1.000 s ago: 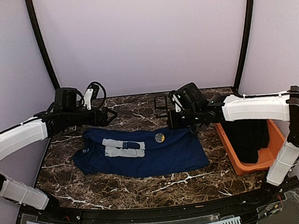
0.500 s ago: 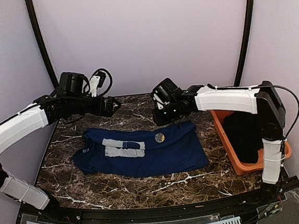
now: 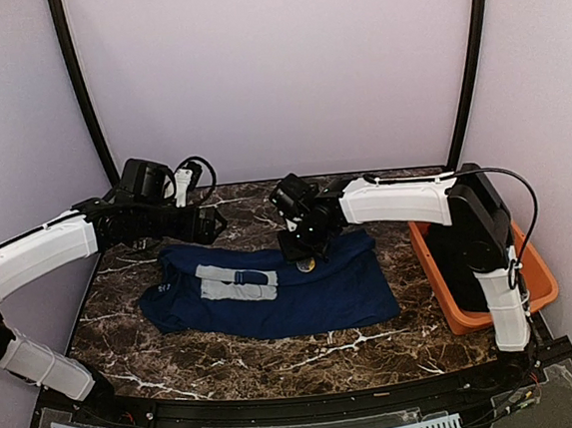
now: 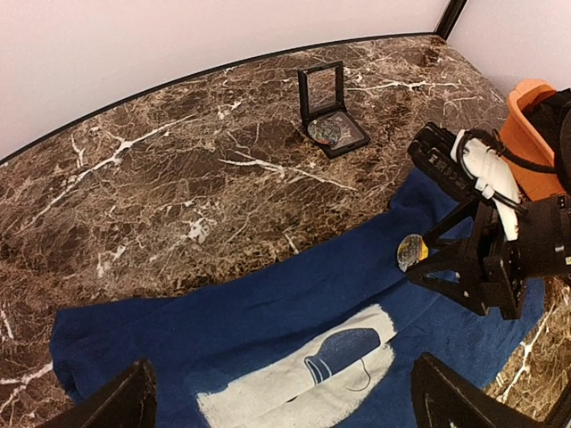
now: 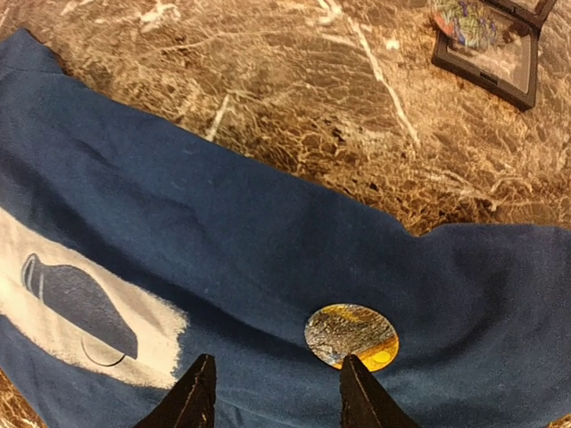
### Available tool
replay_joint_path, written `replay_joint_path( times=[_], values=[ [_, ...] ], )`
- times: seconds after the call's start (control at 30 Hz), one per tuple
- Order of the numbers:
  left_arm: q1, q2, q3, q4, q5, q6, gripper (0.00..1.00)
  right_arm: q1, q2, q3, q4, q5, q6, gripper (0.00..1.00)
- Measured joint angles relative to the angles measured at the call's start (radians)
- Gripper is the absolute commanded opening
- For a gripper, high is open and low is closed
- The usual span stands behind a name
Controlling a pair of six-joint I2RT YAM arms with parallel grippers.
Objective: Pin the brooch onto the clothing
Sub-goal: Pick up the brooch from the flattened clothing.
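The navy T-shirt (image 3: 303,298) lies flat on the marble table, its grey-white print (image 3: 236,281) to the left. The small round brooch (image 3: 306,264) lies face up on the shirt near its upper edge; it also shows in the left wrist view (image 4: 411,251) and the right wrist view (image 5: 351,336). My right gripper (image 5: 275,379) is open and empty, just above the shirt, its right fingertip (image 5: 355,374) beside the brooch. My left gripper (image 3: 212,223) is open wide and empty, held above the shirt's far left edge (image 4: 268,303).
A small black hinged case (image 4: 328,120) stands open on the marble behind the shirt; it also shows in the right wrist view (image 5: 491,40). An orange bin (image 3: 443,295) holding a black garment (image 3: 470,253) stands at the right edge.
My right gripper has swung left and come down over the shirt beside the brooch. My left arm rose, then dropped back slightly. The shirt and brooch have not moved.
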Motion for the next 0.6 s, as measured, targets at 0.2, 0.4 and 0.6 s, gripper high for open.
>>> replay_joint_path(
  times=[0.2, 0.4, 0.6],
  values=[
    [0.000, -0.002, 0.000, 0.001, 0.027, -0.030, 0.99, 0.006, 0.026, 0.020, -0.053, 0.024, 0.052, 0.54],
    [0.000, -0.002, 0.000, 0.000, 0.048, -0.050, 0.99, 0.011, 0.055, 0.026, -0.083, 0.066, 0.079, 0.54],
    [0.000, -0.008, 0.000, 0.001, 0.054, -0.056, 0.99, 0.012, 0.096, 0.056, -0.103, 0.093, 0.089, 0.54]
  ],
)
